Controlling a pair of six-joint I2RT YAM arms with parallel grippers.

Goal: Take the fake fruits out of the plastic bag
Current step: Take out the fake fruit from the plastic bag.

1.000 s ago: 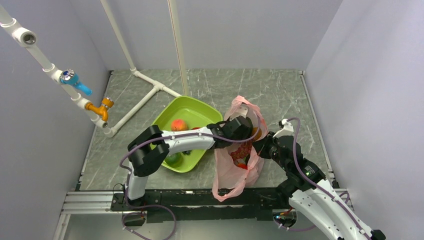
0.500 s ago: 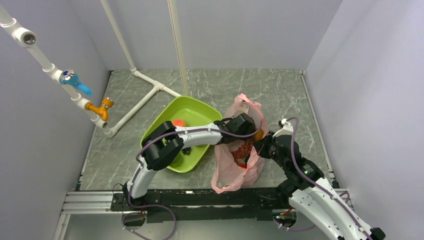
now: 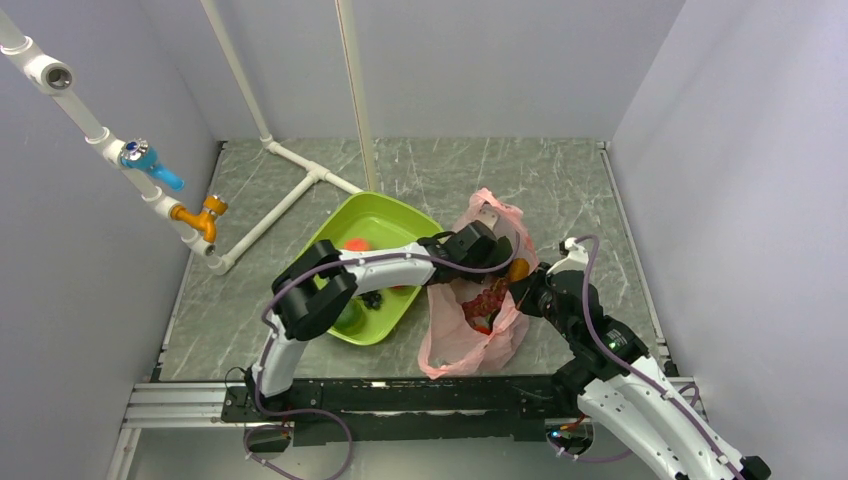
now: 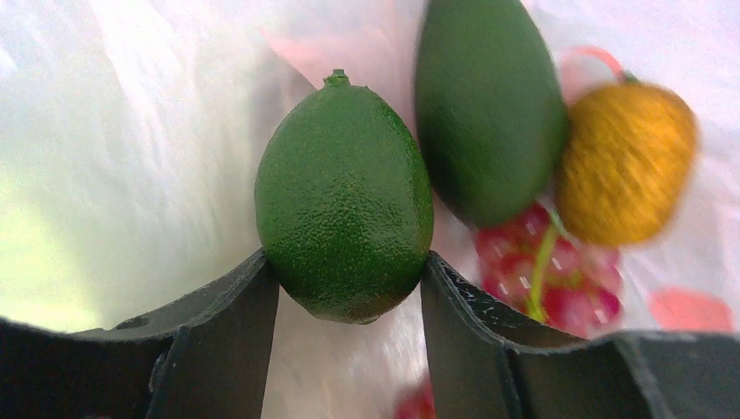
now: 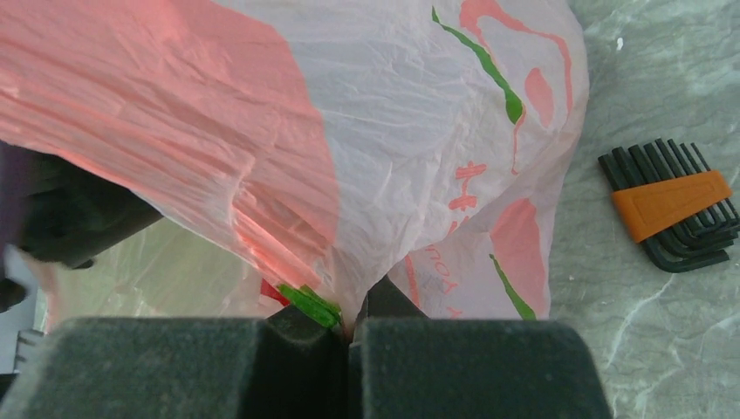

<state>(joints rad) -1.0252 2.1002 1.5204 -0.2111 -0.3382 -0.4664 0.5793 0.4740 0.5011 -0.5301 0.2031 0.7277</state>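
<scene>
left gripper [image 4: 346, 266] is clamping a green lime [image 4: 343, 201] between its fingertips, inside the pink plastic bag [image 3: 462, 338]. a darker green fruit [image 4: 489, 105], an orange fruit [image 4: 626, 161] and red grapes [image 4: 545, 262] are lying beyond it in the bag. right gripper [image 5: 349, 325] is pinching the bag's edge, jaws closed on the film. risks: the glossy lime, held only at the tips, may be squeezed out; the thin film may be snagging and lifting with it.
</scene>
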